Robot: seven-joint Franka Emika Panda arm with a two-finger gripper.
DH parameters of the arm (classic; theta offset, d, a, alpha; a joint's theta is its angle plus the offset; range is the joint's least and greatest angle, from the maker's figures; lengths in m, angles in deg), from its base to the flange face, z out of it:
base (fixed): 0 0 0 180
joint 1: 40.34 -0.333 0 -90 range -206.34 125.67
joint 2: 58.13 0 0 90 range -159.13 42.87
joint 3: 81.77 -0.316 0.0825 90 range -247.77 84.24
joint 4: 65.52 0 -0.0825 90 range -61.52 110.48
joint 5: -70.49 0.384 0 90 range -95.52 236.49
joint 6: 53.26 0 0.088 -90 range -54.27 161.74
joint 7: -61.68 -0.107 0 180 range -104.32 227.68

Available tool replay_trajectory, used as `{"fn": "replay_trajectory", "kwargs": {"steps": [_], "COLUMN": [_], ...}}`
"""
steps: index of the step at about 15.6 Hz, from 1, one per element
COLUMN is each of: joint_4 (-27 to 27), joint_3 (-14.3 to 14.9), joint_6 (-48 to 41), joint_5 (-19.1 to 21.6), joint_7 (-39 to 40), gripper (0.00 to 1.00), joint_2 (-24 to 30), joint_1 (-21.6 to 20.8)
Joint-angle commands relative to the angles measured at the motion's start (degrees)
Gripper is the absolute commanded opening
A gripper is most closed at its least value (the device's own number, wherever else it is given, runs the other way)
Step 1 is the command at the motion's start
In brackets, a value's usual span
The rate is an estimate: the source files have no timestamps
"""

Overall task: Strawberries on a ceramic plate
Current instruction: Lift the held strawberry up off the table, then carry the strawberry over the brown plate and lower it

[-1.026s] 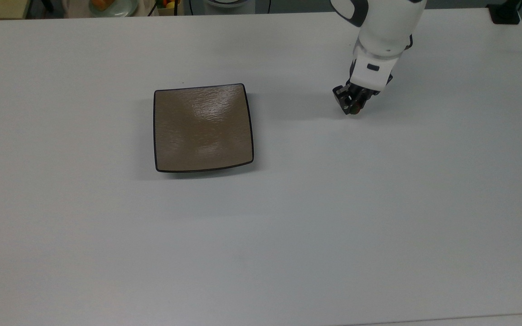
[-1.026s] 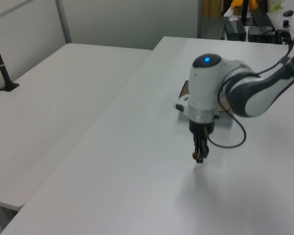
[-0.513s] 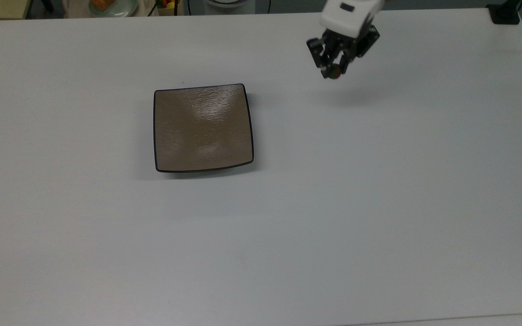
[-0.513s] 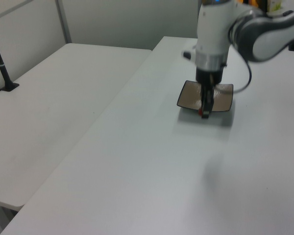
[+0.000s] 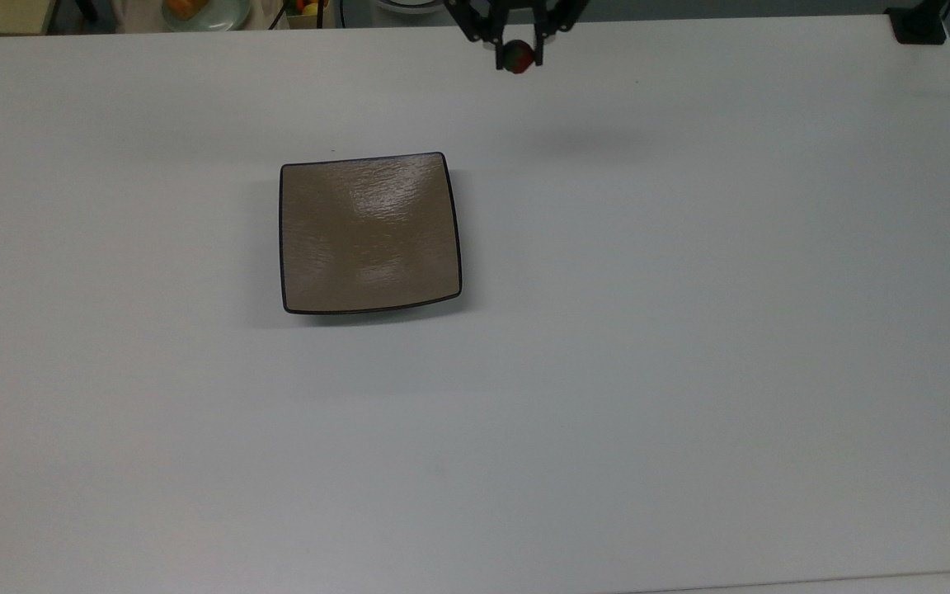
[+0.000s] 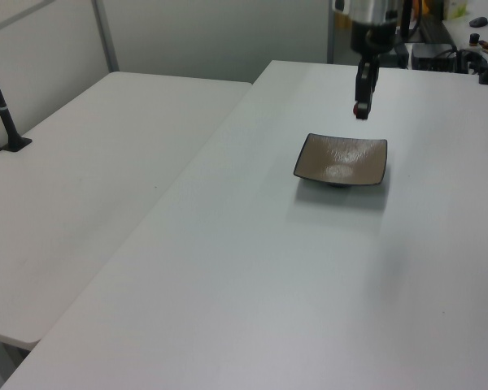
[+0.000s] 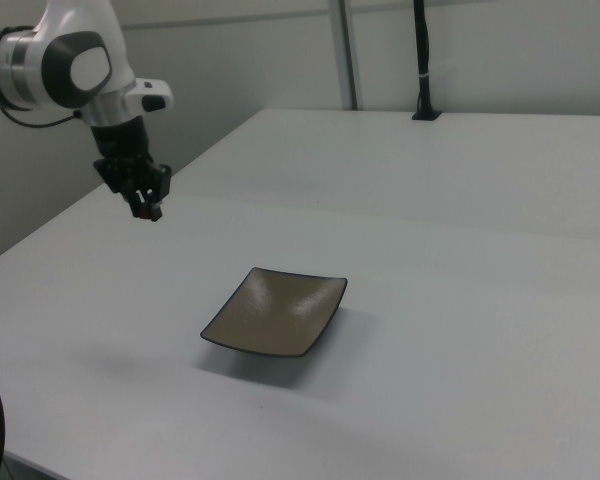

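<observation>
Since a second ago we've come up off the desk (image 5: 689,371) and swung across toward the top view's upper edge, strawberry (image 5: 517,56) with us; the ceramic plate (image 5: 369,233) hasn't budged. Our jaws (image 5: 516,51) are clamped on the strawberry, one finger each side, red body and dark green cap poking out between the tips. It hangs well clear of the surface, with its shadow lying on the desk well below the jaws in the top view, so we judge this as the carry leg: lifted high enough to clear the plate rim before going in. Plate sits flat, bare, well apart from the jaws: below and to the left of them in the top view, below and slightly left in the left view (image 6: 342,159), lower right of them in the right view (image 7: 276,311). Next we'd need to travel over the plate centre, drop, then release; risk is a small round berry rolling on that glossy curved surface if let go from too high. Count: one strawberry, one plate, one arm. Nothing on the plate yet.
</observation>
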State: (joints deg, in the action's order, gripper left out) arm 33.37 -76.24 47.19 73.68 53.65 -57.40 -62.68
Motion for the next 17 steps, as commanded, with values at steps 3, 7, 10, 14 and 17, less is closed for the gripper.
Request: {"fn": "replay_trajectory", "kwargs": {"steps": [3, 7, 10, 14, 17], "joint_4": [-1.16, -1.07, -0.98, -0.37, 0.33], "joint_3": [-0.6, -0.86, -2.97, -4.73, -4.73], "joint_6": [-2.02, -1.58, -1.4, 2.89, 6.84], "joint_5": [1.38, 1.38, 1.12, 0.24, -1.17], "joint_7": [6.52, 16.97, 23.84, 24.38, 24.38], "gripper": [0.17, 0.18, 0.18, 0.18, 0.18], "joint_2": [0.24, -0.64, -2.48, -6.78, -10.04], "joint_1": [7.39, 12.84, 17.49, 20.5, 20.5]}}
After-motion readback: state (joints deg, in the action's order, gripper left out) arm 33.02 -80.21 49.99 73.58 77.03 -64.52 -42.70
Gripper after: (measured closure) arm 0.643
